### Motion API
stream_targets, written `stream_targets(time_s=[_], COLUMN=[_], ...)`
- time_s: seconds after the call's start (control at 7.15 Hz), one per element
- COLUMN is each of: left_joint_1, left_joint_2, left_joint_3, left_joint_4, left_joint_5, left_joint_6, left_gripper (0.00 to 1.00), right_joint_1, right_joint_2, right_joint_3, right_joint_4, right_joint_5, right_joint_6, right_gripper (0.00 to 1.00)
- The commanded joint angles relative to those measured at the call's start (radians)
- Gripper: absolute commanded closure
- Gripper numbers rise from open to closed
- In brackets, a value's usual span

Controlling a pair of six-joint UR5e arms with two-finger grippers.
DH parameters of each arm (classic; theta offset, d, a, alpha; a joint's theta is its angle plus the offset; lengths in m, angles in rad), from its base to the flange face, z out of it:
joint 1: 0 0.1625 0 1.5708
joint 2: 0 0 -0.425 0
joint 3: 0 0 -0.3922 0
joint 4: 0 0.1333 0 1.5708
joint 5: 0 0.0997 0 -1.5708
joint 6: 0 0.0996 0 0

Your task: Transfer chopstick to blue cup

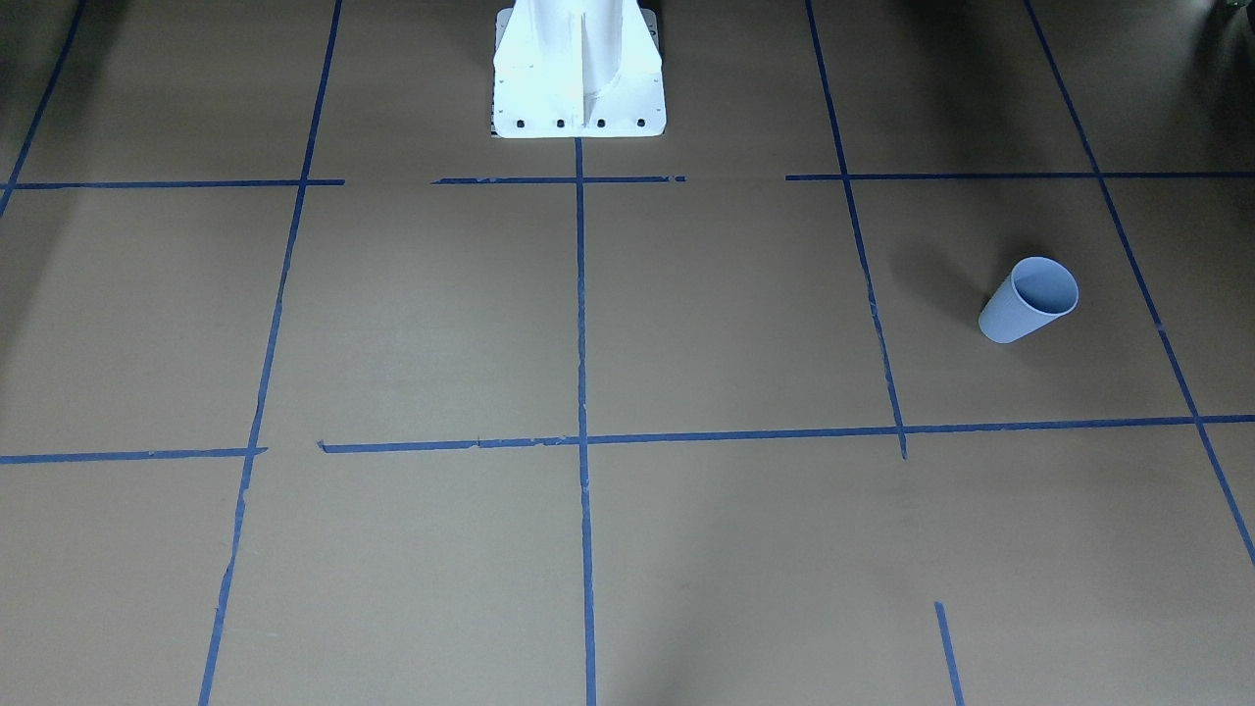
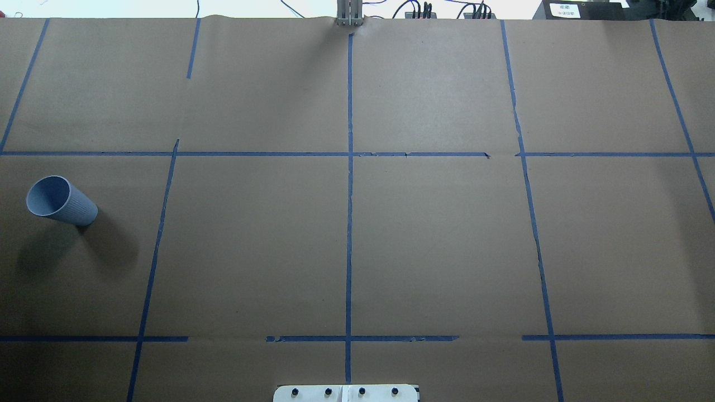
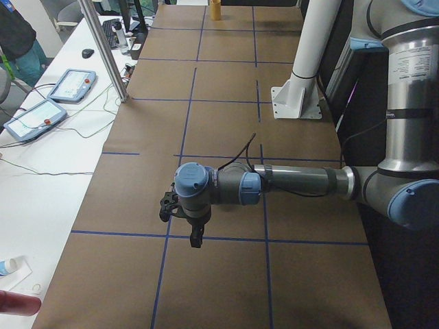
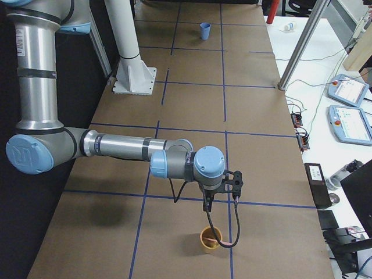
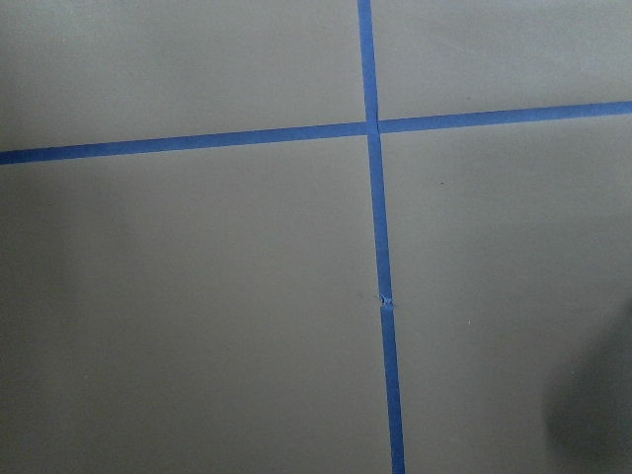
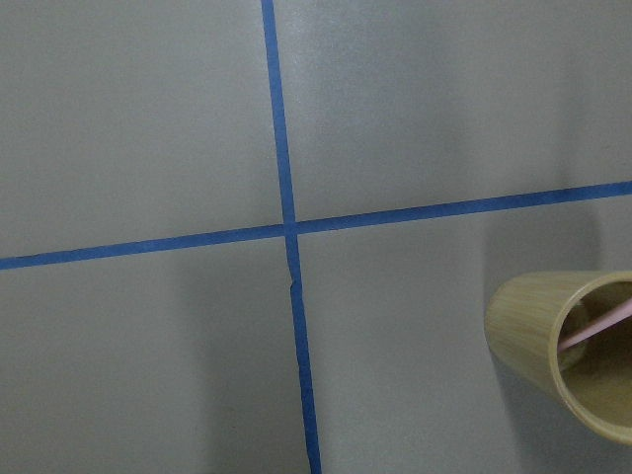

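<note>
Close under the right wrist camera, a tan cup (image 6: 523,336) holds the chopstick (image 6: 595,328), whose pink shaft leans against the inside wall. This cup stands at the table's end on the robot's right. The blue cup (image 2: 60,201) stands upright, mouth up, far off on the robot's left side of the table (image 2: 447,251), well apart from the chopstick.

From the right end, the right gripper (image 4: 207,204) hangs fingers-down above the tan cup, apart from it. Whether it is parted or closed, I cannot tell. The left gripper (image 3: 196,238) hangs fingers-down over bare paper near a tape (image 2: 349,223) crossing, and its state cannot be told either. Blue tape marks the brown paper into squares, and a white pedestal (image 1: 578,78) stands at the robot's edge.
</note>
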Motion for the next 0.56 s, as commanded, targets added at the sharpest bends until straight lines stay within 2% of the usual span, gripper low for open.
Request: stream_targets(time_s=[0.0,0.14,0.42], left_joint_1=[0.03,0.098,0.261], left_joint_2=[-0.006,-0.006,0.012], left_joint_3=[-0.025,-0.045,-0.082], left_joint_4=[-0.027,-0.114,-0.383], left_joint_5=[-0.003,-0.041,-0.056], left_joint_6=[-0.004,-0.123,-0.533], left_gripper=[0.0,0.0,0.0], right_joint_1=[0.0,0.0,-0.002], right_joint_2=[0.0,-0.003,-0.006], right_joint_3=[0.031,0.05,0.056], right_joint_4=[-0.004,-0.005,-0.001], right_joint_5=[-0.002,-0.003,-0.002], right_joint_6=[0.001,-0.001,0.001], right_gripper=[0.0,0.0,0.0])
